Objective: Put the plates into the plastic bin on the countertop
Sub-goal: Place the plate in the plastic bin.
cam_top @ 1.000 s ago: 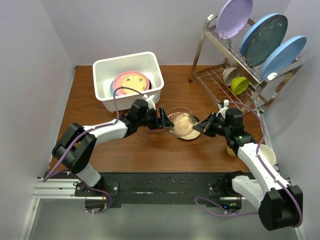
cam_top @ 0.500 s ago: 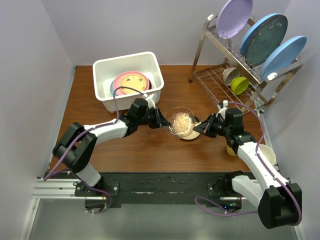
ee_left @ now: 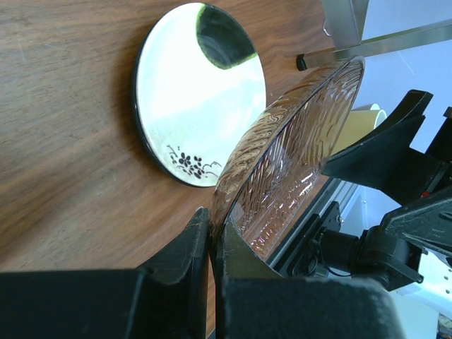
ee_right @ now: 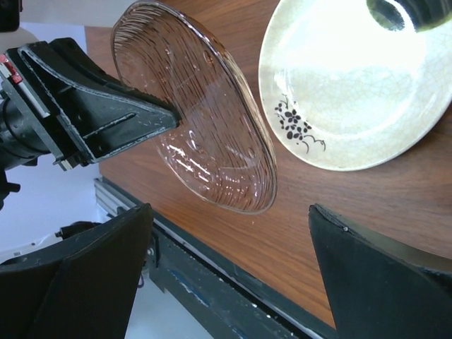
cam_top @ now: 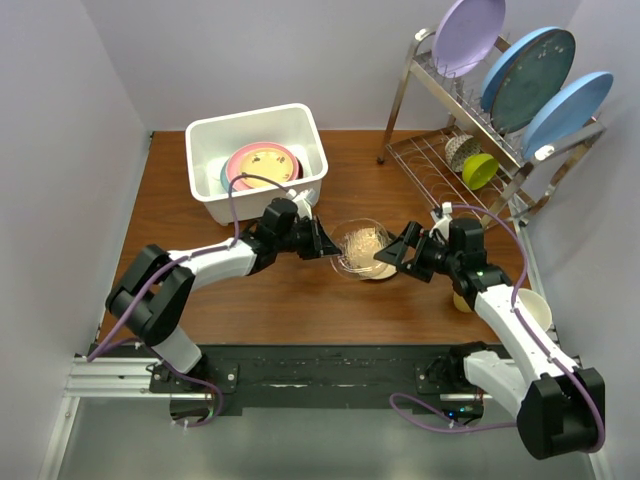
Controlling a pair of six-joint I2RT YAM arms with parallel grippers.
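- The left gripper [ee_left: 212, 227] has its jaws nipped tight on the rim of a clear ribbed plate [ee_left: 293, 159], one finger on each face of the glass.
- That plate is off the countertop [cam_top: 200, 215] and tilted steeply, roughly mid-table between the two arms.
- The right gripper [cam_top: 397, 248] sits just beside the far edge of the same plate with its jaws spread wide. From its own wrist camera, the two fingers [ee_right: 78, 282] stand well to either side and touch nothing.
- Under the raised glass, a cream plate [ee_right: 360, 85] with a small black flower sprig lies flat on the wood.
- The plastic bin [cam_top: 300, 115] stands toward the back left of the countertop, behind the left arm. It holds a pink plate [cam_top: 262, 162] lying on top of others whose edges barely show.
- At the back right, a chrome wire rack [cam_top: 420, 150] holds a lilac plate [cam_top: 468, 32] and two blue plates [cam_top: 530, 75] on edge, with a yellow cup [cam_top: 480, 170] on its lower tier.
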